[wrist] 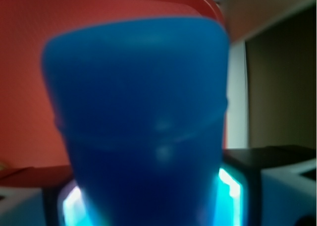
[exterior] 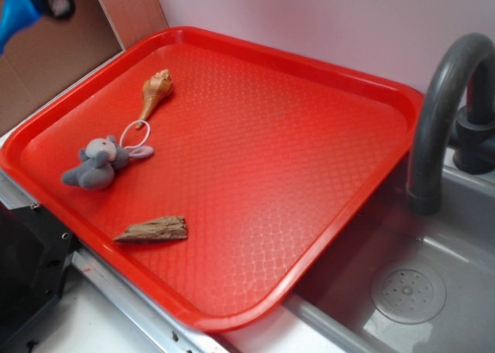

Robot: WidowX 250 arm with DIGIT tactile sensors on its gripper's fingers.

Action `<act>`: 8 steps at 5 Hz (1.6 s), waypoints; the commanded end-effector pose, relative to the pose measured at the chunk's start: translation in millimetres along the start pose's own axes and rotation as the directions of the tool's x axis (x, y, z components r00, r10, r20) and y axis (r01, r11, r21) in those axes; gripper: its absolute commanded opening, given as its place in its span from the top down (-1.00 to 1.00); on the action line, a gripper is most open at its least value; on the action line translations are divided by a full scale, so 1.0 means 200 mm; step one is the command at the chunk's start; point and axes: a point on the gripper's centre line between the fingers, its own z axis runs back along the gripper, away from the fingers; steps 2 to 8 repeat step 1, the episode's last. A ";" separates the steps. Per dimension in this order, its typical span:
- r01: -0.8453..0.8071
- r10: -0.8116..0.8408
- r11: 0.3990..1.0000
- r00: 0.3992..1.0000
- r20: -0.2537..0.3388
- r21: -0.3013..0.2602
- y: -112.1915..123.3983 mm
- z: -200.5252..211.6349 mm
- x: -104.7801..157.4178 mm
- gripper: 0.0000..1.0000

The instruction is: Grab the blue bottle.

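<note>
The blue bottle (exterior: 15,14) hangs in the air at the top left corner of the exterior view, above and beyond the red tray's (exterior: 309,74) far left corner. My gripper (exterior: 40,0) is shut on it, blurred and partly cut off by the frame edge. In the wrist view the blue bottle (wrist: 138,102) fills most of the frame, standing up between my gripper's (wrist: 148,203) fingers (wrist: 232,194), which press on both of its sides. The tray surface shows red behind it.
On the tray's left part lie a tan spiral seashell (exterior: 155,90), a grey plush mouse (exterior: 99,163) with a white ring, and a brown wood piece (exterior: 153,230). A grey faucet (exterior: 441,113) and sink (exterior: 410,291) stand at the right.
</note>
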 end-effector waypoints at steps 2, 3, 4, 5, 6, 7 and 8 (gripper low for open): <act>0.032 -0.032 0.999 0.999 -0.006 -0.037 -0.09 0.03 0.10 1.00; 0.032 -0.032 0.999 0.999 -0.006 -0.037 -0.09 0.03 0.10 1.00; 0.032 -0.032 0.999 0.999 -0.006 -0.037 -0.09 0.03 0.10 1.00; 0.032 -0.032 0.999 0.999 -0.006 -0.037 -0.09 0.03 0.10 1.00; 0.032 -0.032 0.999 0.999 -0.006 -0.037 -0.09 0.03 0.10 1.00; 0.032 -0.032 0.999 0.999 -0.006 -0.037 -0.09 0.03 0.10 1.00; 0.032 -0.032 0.999 0.999 -0.006 -0.037 -0.09 0.03 0.10 1.00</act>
